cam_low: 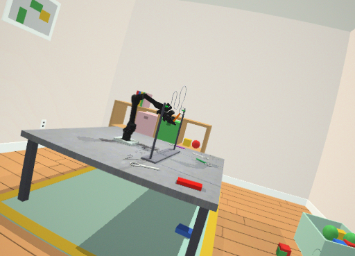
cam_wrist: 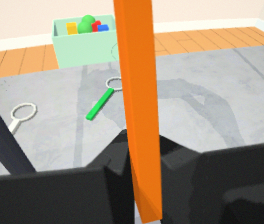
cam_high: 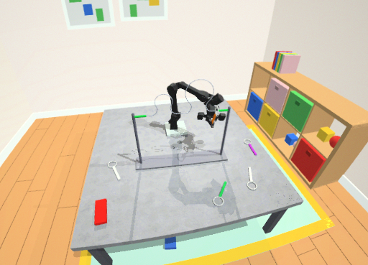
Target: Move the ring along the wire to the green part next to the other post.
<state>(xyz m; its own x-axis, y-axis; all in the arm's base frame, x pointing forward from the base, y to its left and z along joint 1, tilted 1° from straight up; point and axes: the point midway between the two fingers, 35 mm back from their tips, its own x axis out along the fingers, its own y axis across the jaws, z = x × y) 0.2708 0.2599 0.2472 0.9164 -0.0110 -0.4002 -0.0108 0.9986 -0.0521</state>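
Gripping orange handle [cam_high: 213,118] [cam_low: 177,116] [cam_wrist: 139,110], tool [cam_high: 212,118] [cam_low: 173,118] [cam_wrist: 134,136] clamped on it. Top view: ring [cam_low: 182,110] near green wire end [cam_high: 223,110] beside right-hand post [cam_high: 225,132] in view; other green end [cam_high: 140,116] at left-hand post [cam_high: 136,139]. Looping grey wire [cam_high: 185,98] [cam_low: 172,97] between. Exterior view: handle slants down from ring to tool, well above bench [cam_high: 162,200] [cam_low: 104,148] [cam_wrist: 53,95]. Wrist view: handle upright between black fingers; green-handled ring [cam_wrist: 100,104] lies beyond.

Post [cam_high: 225,132] [cam_low: 179,129] [cam_wrist: 9,142] beside the hand [cam_high: 213,117] [cam_low: 172,118] [cam_wrist: 144,175] — open air beyond.
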